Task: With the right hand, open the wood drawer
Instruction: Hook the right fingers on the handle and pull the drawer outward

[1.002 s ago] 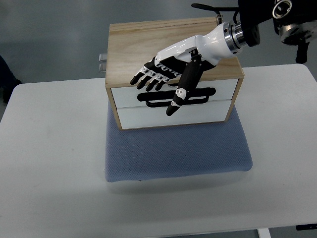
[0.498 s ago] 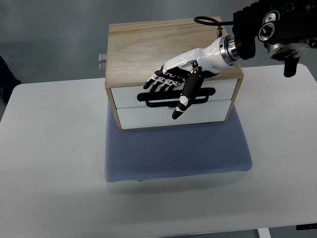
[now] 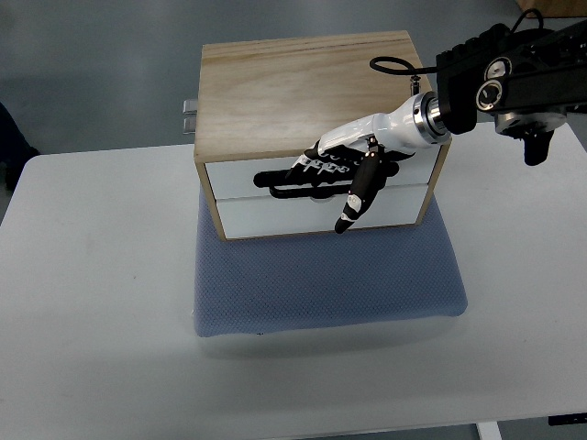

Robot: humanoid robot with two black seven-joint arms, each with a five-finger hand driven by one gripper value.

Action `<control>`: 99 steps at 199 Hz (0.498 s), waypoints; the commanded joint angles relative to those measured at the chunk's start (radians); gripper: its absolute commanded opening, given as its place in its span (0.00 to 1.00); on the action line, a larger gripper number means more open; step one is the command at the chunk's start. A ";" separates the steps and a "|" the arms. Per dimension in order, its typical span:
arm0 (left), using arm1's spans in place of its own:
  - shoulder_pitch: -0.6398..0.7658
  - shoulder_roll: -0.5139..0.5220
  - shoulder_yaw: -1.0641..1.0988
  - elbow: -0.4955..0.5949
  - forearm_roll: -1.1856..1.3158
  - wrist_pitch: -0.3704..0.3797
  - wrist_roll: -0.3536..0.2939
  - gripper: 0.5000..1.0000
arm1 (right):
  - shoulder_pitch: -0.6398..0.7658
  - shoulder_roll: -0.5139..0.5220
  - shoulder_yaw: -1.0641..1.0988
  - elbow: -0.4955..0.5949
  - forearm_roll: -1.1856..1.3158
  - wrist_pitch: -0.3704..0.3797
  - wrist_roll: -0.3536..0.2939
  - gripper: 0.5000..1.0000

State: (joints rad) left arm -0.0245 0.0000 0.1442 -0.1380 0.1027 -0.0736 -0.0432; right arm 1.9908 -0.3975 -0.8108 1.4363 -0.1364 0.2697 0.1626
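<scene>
Our right hand (image 3: 341,174), white-shelled with black fingers, reaches in from the right edge and lies against the front of the drawer box. Its four fingers (image 3: 307,167) are hooked into the black slot handle (image 3: 284,181) that runs along the seam between the two drawer fronts, while the thumb (image 3: 358,197) hangs free, pointing down across the lower front. We read the fingers as curled into the slot, though we cannot tell how firmly they bear on its edge. We judge the hand sits this way because the slot is the only purchase the flat fronts offer, and hooked fingers can pull straight toward us.

The light plywood drawer box (image 3: 303,87) stands at the back of a blue textured mat (image 3: 321,284), which lies on a white table (image 3: 92,302). The mat probably keeps the box from sliding when we pull. The upper white drawer front (image 3: 238,174) looks flush with the wooden frame, so the drawer is not yet open; the lower white front (image 3: 275,215) is flush as well. A small metal fitting (image 3: 189,116) juts from the box's left side. Our left hand is out of sight.
</scene>
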 commanded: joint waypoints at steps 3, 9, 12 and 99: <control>0.000 0.000 0.000 0.000 0.000 0.000 0.000 1.00 | -0.010 0.000 -0.001 0.000 -0.006 -0.015 0.000 0.86; 0.000 0.000 0.000 0.000 0.000 0.000 0.000 1.00 | -0.012 0.000 -0.002 0.000 -0.006 -0.015 0.000 0.86; 0.000 0.000 0.000 0.000 0.000 0.000 -0.001 1.00 | -0.010 0.000 -0.002 0.000 -0.006 -0.015 0.000 0.86; 0.000 0.000 0.000 0.000 -0.001 0.000 0.000 1.00 | -0.009 -0.014 -0.002 0.001 -0.029 0.051 0.000 0.86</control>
State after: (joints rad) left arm -0.0245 0.0000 0.1442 -0.1380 0.1027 -0.0736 -0.0432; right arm 1.9789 -0.4046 -0.8130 1.4367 -0.1646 0.2881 0.1611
